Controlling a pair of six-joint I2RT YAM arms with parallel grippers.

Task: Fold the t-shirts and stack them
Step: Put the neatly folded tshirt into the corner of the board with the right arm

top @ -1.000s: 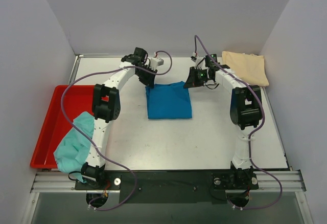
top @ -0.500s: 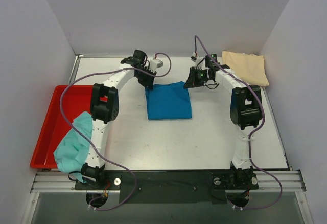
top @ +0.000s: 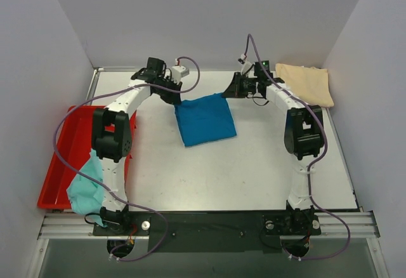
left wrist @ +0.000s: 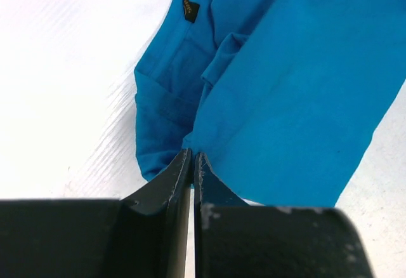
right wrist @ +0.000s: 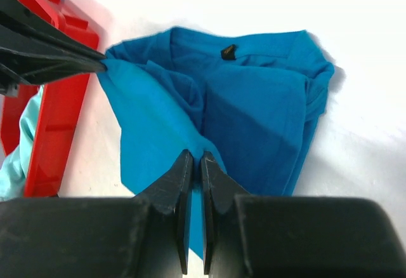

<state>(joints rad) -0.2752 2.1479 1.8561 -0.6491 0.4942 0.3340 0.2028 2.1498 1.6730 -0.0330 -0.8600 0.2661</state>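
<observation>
Table: centre t-shirt lies just behind the middle; corner t-shirt at 1 o'clock; tray at 9 o'clock, third t-shirt draped over its near right rim.

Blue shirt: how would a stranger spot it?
On the table, centrally, between the left gripper and right gripper pinching it, lies the blue shirt. It alone is dark: the cream shirt lies far right, the teal shirt by the tray.

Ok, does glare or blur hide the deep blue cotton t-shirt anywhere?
Left wrist view: white tabletop blown out, the deep blue cotton t-shirt sharp. Right wrist view: tabletop overexposed too, shirt clear, soft shadow at its right. Top external view: evenly lit, no glare.
</observation>
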